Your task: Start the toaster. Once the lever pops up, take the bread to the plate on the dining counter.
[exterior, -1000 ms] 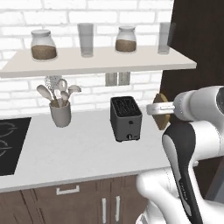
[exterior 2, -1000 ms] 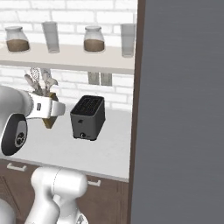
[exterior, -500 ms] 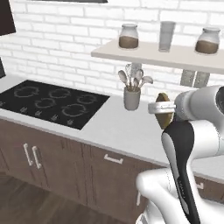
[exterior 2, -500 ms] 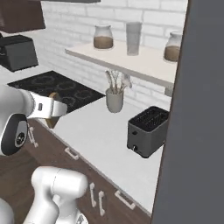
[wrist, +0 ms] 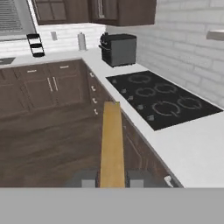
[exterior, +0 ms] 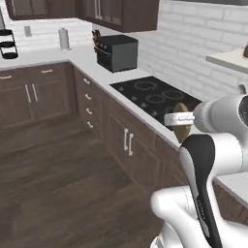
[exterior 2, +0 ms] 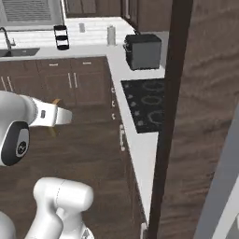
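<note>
1. Between the two dark fingertips at the bottom of the hand view, I see the bread [wrist: 112,144] edge-on, a tan slab running up the picture; my claw [wrist: 112,178] is closed down on it, one tip on either face of the slice.
2. From the left base view, the claw [exterior: 180,122] juts out to the left of the white arm with the bread [exterior: 181,127] clamped in it, brown crust showing above and below the fingers, hanging over the edge of the counter [exterior: 160,130].
3. From the right base view, the claw [exterior 2: 59,116] points right, and a sliver of the bread [exterior 2: 55,101] peeks out above it, over the dark wood floor [exterior 2: 93,149].
4. On the counter's pale top I see a black cooktop [wrist: 164,98] with ring burners set flush into it.
5. Further along, near the corner, a dark boxy oven-like appliance [wrist: 119,49] stands on the counter below the wall cabinets [wrist: 122,11].
6. On the far run of counter I see a black tiered rack [wrist: 36,44] and a small pale canister [wrist: 81,41] near it.
7. I can read no lettering, label or brand mark on any of these; the surfaces are plain.
</note>
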Tool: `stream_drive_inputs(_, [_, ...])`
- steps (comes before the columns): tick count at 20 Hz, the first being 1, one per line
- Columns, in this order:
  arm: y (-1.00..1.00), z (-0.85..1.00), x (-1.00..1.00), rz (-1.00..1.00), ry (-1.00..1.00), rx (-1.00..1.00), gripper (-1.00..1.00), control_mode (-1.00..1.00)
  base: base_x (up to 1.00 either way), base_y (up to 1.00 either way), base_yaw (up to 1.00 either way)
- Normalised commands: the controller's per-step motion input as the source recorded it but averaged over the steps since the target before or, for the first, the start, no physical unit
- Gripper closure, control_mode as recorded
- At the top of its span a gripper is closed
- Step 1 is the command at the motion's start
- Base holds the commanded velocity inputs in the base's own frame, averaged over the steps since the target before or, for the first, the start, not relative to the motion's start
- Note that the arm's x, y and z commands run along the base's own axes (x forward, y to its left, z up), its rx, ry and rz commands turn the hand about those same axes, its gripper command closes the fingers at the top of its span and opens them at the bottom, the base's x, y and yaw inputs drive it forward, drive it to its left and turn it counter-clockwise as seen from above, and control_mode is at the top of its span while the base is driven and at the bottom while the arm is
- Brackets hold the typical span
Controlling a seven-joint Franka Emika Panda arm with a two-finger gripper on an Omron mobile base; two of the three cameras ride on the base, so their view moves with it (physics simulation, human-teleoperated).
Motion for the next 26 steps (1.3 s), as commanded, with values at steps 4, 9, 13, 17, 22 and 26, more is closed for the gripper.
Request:
stream_drive_inputs(4, [0.0,0.0,0.0,0.0,0.0,0.0,1.0,1.0,-0.14,0.0,1.0])
stream_drive_inputs(9, [0.0,0.0,0.0,0.0,0.0,0.0,1.0,1.0,-0.12,0.0,1.0])
stream_drive_inputs(13, [0.0,0.0,0.0,0.0,0.0,0.0,1.0,1.0,-0.12,0.0,1.0])
stream_drive_inputs(17, [0.0,0.0,0.0,0.0,0.0,0.0,1.0,1.0,-0.1,0.0,1.0])
stream_drive_inputs(22, [0.0,0.0,0.0,0.0,0.0,0.0,1.0,1.0,0.01,0.33,0.9])
stream_drive_inputs(26, [0.0,0.0,0.0,0.0,0.0,0.0,1.0,1.0,0.25,0.94,0.68])
